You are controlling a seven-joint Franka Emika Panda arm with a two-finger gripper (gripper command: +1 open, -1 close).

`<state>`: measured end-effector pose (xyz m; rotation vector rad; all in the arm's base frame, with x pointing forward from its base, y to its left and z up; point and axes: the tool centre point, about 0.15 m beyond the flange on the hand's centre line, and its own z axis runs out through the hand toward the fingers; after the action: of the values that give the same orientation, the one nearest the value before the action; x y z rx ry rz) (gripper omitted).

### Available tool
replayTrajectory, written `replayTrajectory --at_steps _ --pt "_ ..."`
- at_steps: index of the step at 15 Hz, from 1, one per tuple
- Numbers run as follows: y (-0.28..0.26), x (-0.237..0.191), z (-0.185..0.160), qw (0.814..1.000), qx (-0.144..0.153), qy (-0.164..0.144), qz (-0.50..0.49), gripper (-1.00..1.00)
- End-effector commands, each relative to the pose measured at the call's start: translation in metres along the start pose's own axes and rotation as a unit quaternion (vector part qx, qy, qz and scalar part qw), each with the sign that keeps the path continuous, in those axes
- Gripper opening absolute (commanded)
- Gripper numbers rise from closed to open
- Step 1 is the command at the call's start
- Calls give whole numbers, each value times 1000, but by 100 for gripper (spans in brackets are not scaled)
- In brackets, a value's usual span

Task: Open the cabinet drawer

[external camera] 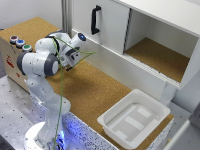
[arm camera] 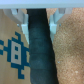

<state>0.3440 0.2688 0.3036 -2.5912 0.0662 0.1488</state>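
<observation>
The cabinet point(external camera: 165, 12) fills the exterior view's upper right, with a black-handled door point(external camera: 95, 20) and an open cork-floored compartment point(external camera: 155, 55). Beneath both runs the cabinet drawer point(external camera: 120, 65), a long, low, plain white front. My gripper point(external camera: 68, 64) hangs over the cork surface to the exterior view's left of the drawer, a short way off and not touching it. In the wrist view the gripper point(arm camera: 39, 15) is part open with nothing between its pale fingertips point(arm camera: 22, 17). Below them are a dark strip point(arm camera: 39, 50), cardboard with a blue figure point(arm camera: 14, 50) and cork; the drawer does not show there.
A white plastic tub point(external camera: 132, 117) sits on the cork surface point(external camera: 90, 90) in front of the drawer toward the exterior view's right. A cardboard box with coloured buttons point(external camera: 17, 42) stands behind my arm. A green cable point(external camera: 62, 95) hangs along the arm.
</observation>
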Motion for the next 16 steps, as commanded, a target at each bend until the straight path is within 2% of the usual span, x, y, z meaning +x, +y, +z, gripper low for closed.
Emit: replayTrajectory --at_steps 1,16 --pt "43 25 10 1000 22 0 10 -100" --pt "81 37 -16 999 21 25 29 -100"
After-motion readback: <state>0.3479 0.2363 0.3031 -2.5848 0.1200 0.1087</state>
